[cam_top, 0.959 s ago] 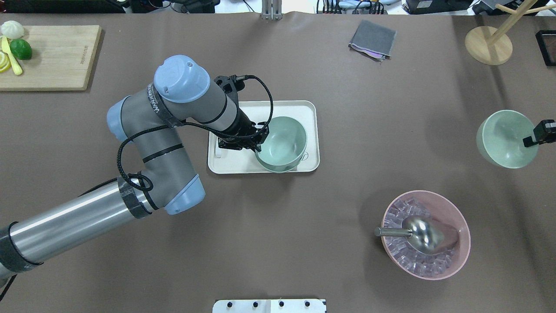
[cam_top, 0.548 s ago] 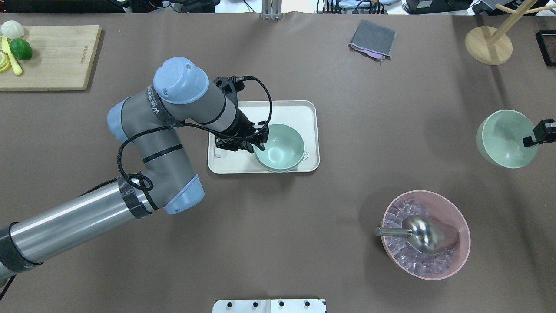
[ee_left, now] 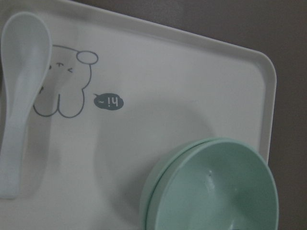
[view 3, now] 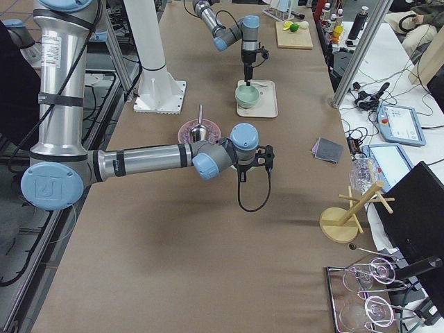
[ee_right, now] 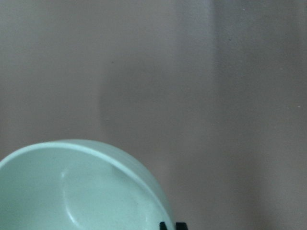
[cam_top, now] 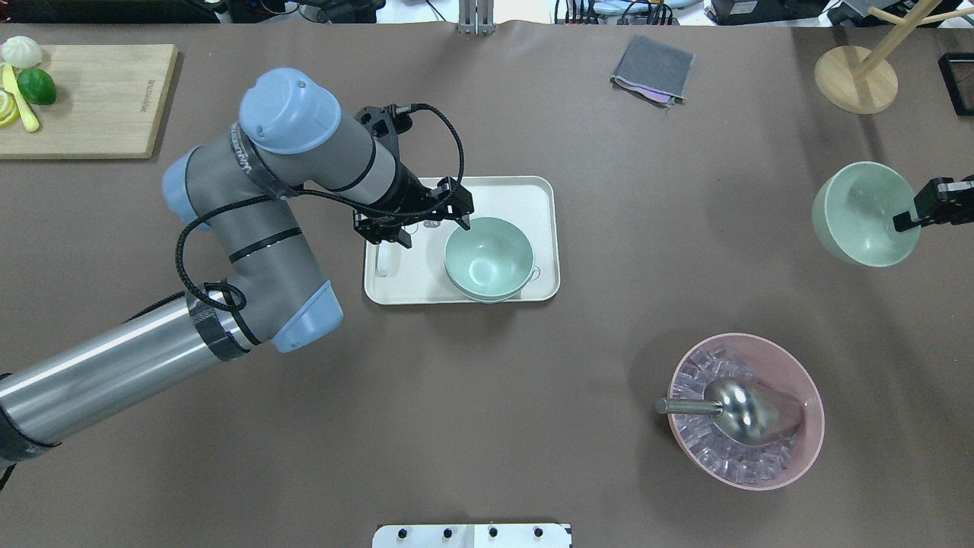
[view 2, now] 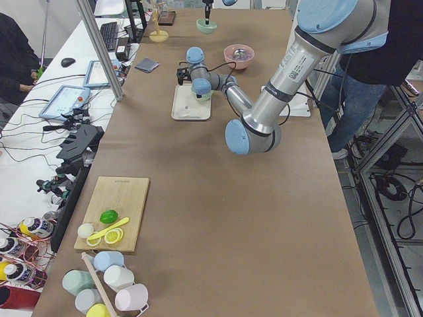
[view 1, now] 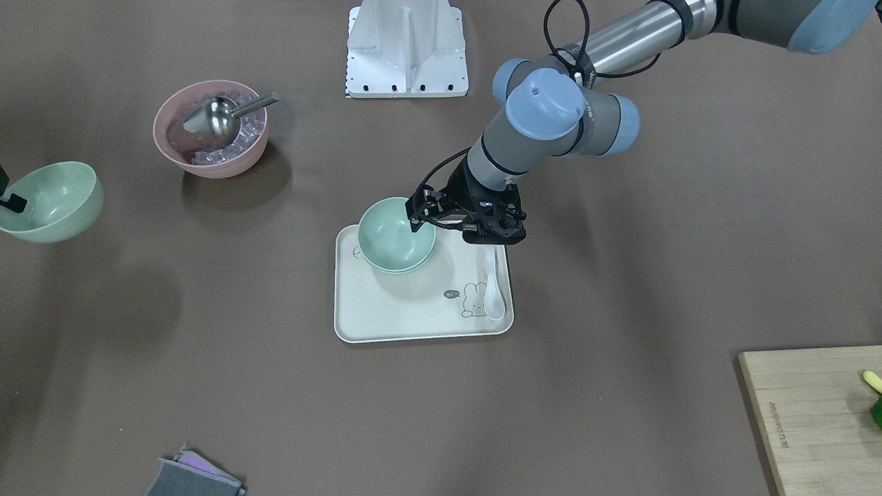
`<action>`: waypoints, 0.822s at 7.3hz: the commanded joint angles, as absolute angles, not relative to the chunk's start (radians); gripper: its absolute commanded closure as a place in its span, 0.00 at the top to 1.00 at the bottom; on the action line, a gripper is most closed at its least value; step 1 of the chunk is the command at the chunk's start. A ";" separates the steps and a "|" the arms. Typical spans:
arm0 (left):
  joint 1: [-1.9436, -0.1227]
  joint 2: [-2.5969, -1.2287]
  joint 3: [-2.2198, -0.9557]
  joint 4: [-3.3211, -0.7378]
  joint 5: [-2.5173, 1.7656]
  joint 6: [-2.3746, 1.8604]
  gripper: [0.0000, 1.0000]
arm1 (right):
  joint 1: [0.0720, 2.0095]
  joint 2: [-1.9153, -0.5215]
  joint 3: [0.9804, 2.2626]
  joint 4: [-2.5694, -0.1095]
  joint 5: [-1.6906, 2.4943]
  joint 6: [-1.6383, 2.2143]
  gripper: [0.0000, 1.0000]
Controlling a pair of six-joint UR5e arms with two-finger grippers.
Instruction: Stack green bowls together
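Two green bowls [cam_top: 487, 259] sit nested one in the other on the cream tray [cam_top: 533, 198], near its front edge; they also show in the front view [view 1: 396, 234] and the left wrist view [ee_left: 216, 191]. My left gripper [cam_top: 449, 221] is open and empty, raised just off the stack's back-left rim. My right gripper [cam_top: 909, 217] is shut on the rim of the third green bowl [cam_top: 860, 213] and holds it above the table at the far right. That bowl fills the bottom left of the right wrist view [ee_right: 72, 191].
A white spoon [view 1: 493, 282] lies on the tray beside a rabbit drawing. A pink bowl [cam_top: 814, 411] of ice holds a metal scoop [cam_top: 730, 407] at front right. A cutting board [cam_top: 99, 99], a grey cloth [cam_top: 653, 68] and a wooden stand [cam_top: 856, 80] sit at the back.
My left gripper lowered its bowl into the one on the tray, let go and drew back up and to the left. My right gripper carried its bowl slightly left and toward the back.
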State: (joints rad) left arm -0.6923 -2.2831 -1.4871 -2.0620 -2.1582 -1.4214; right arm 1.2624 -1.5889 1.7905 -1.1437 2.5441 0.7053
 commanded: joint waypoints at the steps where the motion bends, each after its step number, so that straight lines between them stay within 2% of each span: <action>1: -0.812 -2.200 -1.566 -2.057 -2.293 -1.392 0.98 | 1.255 -1.461 1.786 -1.141 2.601 0.866 0.00; 3: -0.873 -2.122 -1.629 -2.057 -2.350 -1.341 0.98 | 1.114 -1.312 1.784 -1.135 2.591 1.080 0.00; 6: -0.891 -2.115 -1.635 -2.057 -2.367 -1.341 0.98 | 0.847 -1.102 1.715 -1.134 2.387 1.285 0.00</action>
State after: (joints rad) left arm -0.8866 -2.1190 -1.6329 -2.0571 -2.3634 -1.3417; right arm 0.9449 -1.1763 1.7512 -1.1390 2.4655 1.2187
